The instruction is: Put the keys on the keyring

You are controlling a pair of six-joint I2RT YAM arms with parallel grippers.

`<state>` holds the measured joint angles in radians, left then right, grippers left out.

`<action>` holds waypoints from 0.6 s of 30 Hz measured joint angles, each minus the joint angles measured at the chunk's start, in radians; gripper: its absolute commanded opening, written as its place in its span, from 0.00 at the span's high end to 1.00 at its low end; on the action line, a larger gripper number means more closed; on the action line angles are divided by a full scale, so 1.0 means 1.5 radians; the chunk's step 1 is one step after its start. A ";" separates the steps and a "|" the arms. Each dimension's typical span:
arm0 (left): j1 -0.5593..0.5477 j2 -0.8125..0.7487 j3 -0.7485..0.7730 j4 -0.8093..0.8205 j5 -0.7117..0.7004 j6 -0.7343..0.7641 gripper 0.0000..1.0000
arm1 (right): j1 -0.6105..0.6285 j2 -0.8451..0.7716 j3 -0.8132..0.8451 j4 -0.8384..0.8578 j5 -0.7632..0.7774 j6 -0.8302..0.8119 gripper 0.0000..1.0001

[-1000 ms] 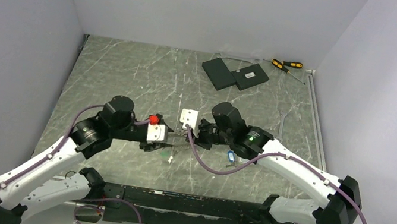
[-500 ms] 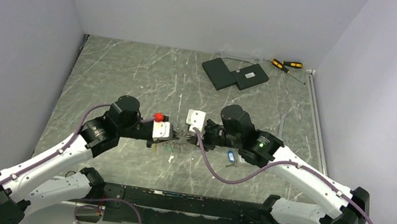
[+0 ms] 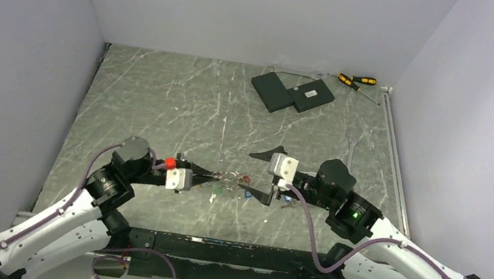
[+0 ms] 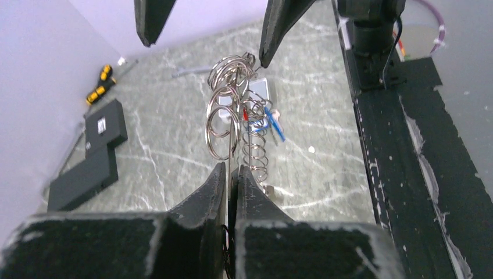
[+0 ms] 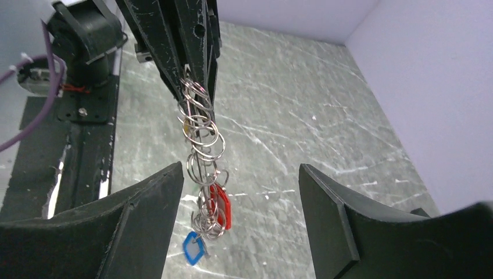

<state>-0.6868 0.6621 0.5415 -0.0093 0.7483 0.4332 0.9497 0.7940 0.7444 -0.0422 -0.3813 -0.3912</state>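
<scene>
Just right of the keyring (image 3: pixel 226 178), your right gripper (image 5: pixel 239 168) has backed away. Half a second ago it was nose to nose with the left gripper (image 4: pixel 231 170); now its fingers stand wide apart on either side of the rings. One fingertip sits close beside the outermost ring, and you cannot tell whether it touches.

So the right side has let go, and the keyring, a chain of linked metal rings held off the surface (image 3: pixel 162 89), is carried by the left gripper alone, its fingers pressed together on the near end. Of the keys, a red-tagged key (image 5: pixel 221 206) and a blue-tagged key (image 5: pixel 195 247) dangle at the far end of the keyring. Both hang in mid-air from the rings, so treat them as threaded on.

Your left arm has barely moved and is held well above the table, gripper level and pointing at the keyring. Your right arm is folded back to the keyring's right, gripper level and facing it.
</scene>
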 measured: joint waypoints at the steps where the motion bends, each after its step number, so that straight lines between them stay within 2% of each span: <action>1: 0.000 -0.012 -0.014 0.025 0.005 -0.010 1.00 | 0.000 -0.006 -0.005 0.007 -0.004 0.003 0.27; 4: 0.000 -0.043 -0.051 0.091 0.026 -0.040 1.00 | -0.001 -0.020 -0.019 0.024 -0.024 0.017 0.32; 11: 0.000 -0.053 -0.062 0.178 0.062 -0.074 1.00 | -0.001 -0.019 -0.021 0.034 -0.084 0.039 0.50; 14: 0.000 -0.057 -0.064 0.197 0.068 -0.079 1.00 | -0.001 -0.002 -0.016 0.032 -0.106 0.044 0.62; 18: 0.000 -0.059 -0.064 0.203 0.069 -0.080 1.00 | -0.001 0.017 -0.011 0.029 -0.130 0.051 0.71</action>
<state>-0.6865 0.5735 0.4450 0.2951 0.8524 0.3126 0.9478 0.8200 0.7277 0.0010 -0.5766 -0.3145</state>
